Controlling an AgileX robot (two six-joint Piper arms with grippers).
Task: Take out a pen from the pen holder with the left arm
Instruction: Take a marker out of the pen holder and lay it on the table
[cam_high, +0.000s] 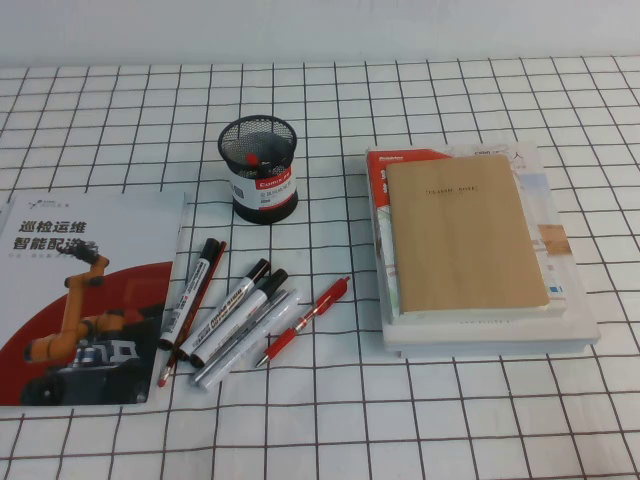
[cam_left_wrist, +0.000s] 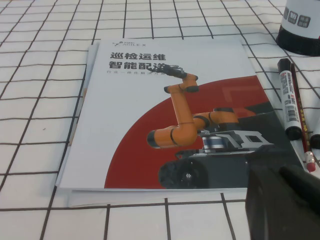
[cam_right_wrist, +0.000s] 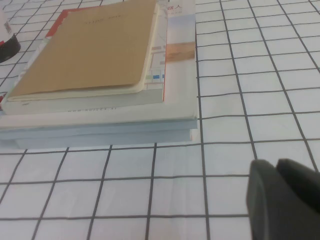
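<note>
The pen holder (cam_high: 258, 170) was set at 11 o'clock on the table, with a pen (cam_high: 262, 158) seen inside it; loose pens (cam_high: 240, 310) were laid at its 6 o'clock, a brochure (cam_high: 90, 250) at 8 and books (cam_high: 465, 235) at 3. The left gripper (cam_left_wrist: 278, 175), clenched on nothing, was held short of the brochure. The right gripper (cam_right_wrist: 276, 167) was found at the books' 5 o'clock, and its state could not be told.

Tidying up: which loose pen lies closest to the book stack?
The red pen, at the right end of the row; the markers lie further left.
</note>
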